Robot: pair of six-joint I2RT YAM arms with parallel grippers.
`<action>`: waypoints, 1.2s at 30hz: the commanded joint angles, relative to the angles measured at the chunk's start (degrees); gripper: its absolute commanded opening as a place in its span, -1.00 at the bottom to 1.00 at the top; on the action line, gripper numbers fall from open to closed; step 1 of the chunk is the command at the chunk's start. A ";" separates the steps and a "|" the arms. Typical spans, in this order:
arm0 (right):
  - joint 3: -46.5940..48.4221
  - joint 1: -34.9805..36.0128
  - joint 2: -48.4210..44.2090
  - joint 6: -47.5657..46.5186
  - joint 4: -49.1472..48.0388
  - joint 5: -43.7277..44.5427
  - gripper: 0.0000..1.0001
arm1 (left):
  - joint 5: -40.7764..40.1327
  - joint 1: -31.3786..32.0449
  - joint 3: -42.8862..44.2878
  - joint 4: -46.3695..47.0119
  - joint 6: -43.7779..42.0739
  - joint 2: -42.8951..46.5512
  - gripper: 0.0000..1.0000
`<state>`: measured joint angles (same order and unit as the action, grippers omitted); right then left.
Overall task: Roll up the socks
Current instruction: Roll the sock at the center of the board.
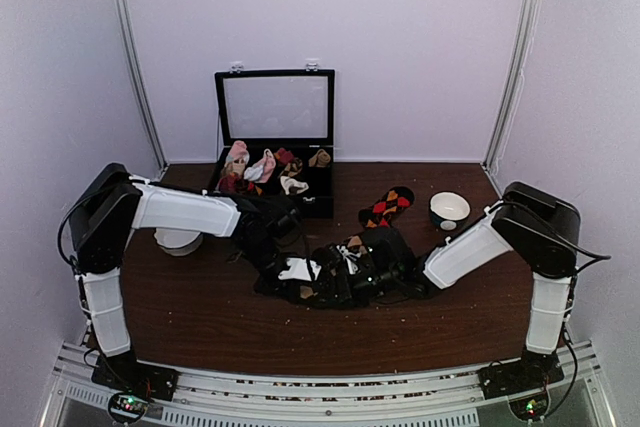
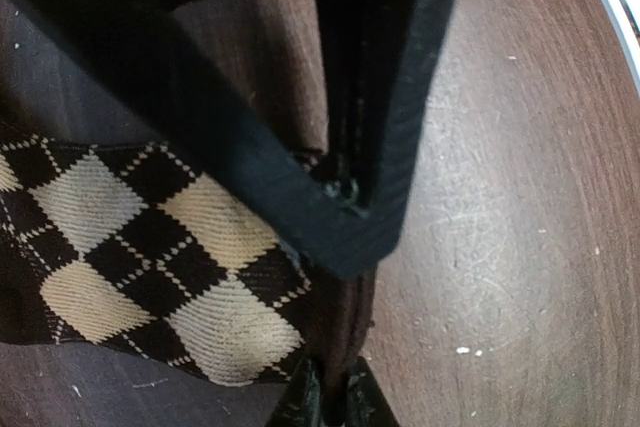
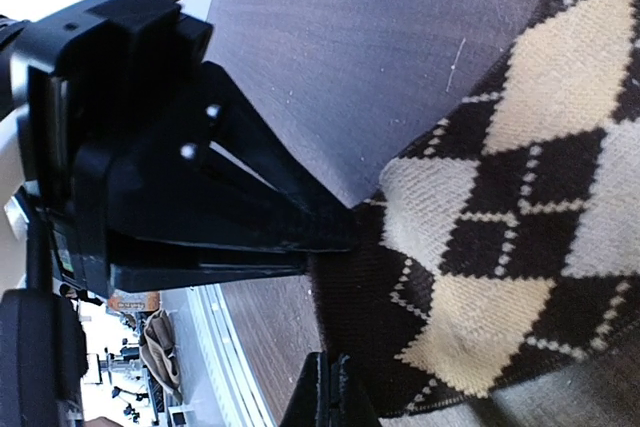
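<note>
A black argyle sock with tan diamonds (image 1: 352,247) lies flat on the dark wooden table (image 1: 200,317) between my two grippers. My left gripper (image 2: 330,389) is closing on this sock's (image 2: 150,247) plain dark edge, which runs up between the fingertips. My right gripper (image 3: 335,375) is shut, its tips resting at the dark border of the sock (image 3: 520,207) with no fabric visible between them. In the top view the fingers of both grippers are close together at the sock. A second sock with red and orange diamonds (image 1: 387,205) lies behind.
An open black box (image 1: 318,209) with a raised lid holds several pink, white and plain sock bundles at the back. A white bowl (image 1: 449,210) stands at the back right. Another white bowl (image 1: 178,241) sits under my left arm.
</note>
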<state>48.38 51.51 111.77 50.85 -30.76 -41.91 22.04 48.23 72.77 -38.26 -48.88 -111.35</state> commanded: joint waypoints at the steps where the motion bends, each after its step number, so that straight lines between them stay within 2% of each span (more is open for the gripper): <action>1: -0.77 0.11 0.21 0.72 -3.08 0.56 -1.00 | 1.36 0.30 3.90 -1.58 1.69 -2.62 -0.78; 3: -0.90 0.08 0.43 1.19 -3.73 0.36 -1.00 | 1.54 0.30 4.43 -1.79 1.99 -3.32 -0.79; 5: -1.27 0.13 0.20 1.01 -4.03 0.50 -1.00 | 2.15 0.30 4.98 -2.51 2.07 -3.70 -0.92; 6: -1.92 0.10 -0.54 0.40 -4.00 1.23 -0.92 | 2.72 0.29 5.50 -3.23 2.44 -3.98 -1.00; 10: -4.96 0.36 -6.81 -10.34 1.96 8.40 -0.24 | 7.46 -0.39 9.24 -9.13 3.48 -6.49 -1.00; 14: -7.28 3.13 -16.08 -25.92 12.11 21.61 -0.01 | 14.36 -1.69 13.03 -15.42 5.59 -8.98 -1.00; 21: -11.91 14.33 -25.23 -51.56 13.49 38.43 0.05 | 20.51 -3.10 16.08 -21.30 7.75 -12.21 -1.00; 28: -8.99 21.85 -20.96 -66.22 15.58 46.46 -0.06 | 19.62 -3.21 18.70 -24.11 7.97 -15.82 -1.00; 36: -3.58 25.63 -15.40 -78.39 18.49 52.35 -0.13 | 17.26 -3.23 22.93 -26.69 8.26 -19.44 -1.00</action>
<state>41.41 76.09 94.65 -18.44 -13.52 4.45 39.86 45.25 92.68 -62.22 -40.97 -128.97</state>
